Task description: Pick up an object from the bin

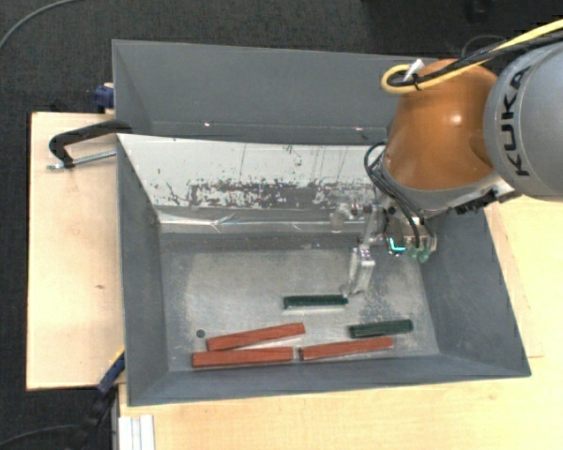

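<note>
My gripper (pixel 361 275) hangs low inside the grey metal bin (pixel 141 279), its tip just above the right end of a dark green bar (pixel 314 301) that lies flat near the middle of the floor. I cannot tell whether the gripper is parted or closed. This bar lies apart from the others, so I judge it the easiest to take. A second green bar (pixel 380 328) lies nearby, toward the front right. Three reddish-brown bars (pixel 255 337) crowd the front wall, leaving little room there. Bare floor opens to the left and toward the back wall.
</note>
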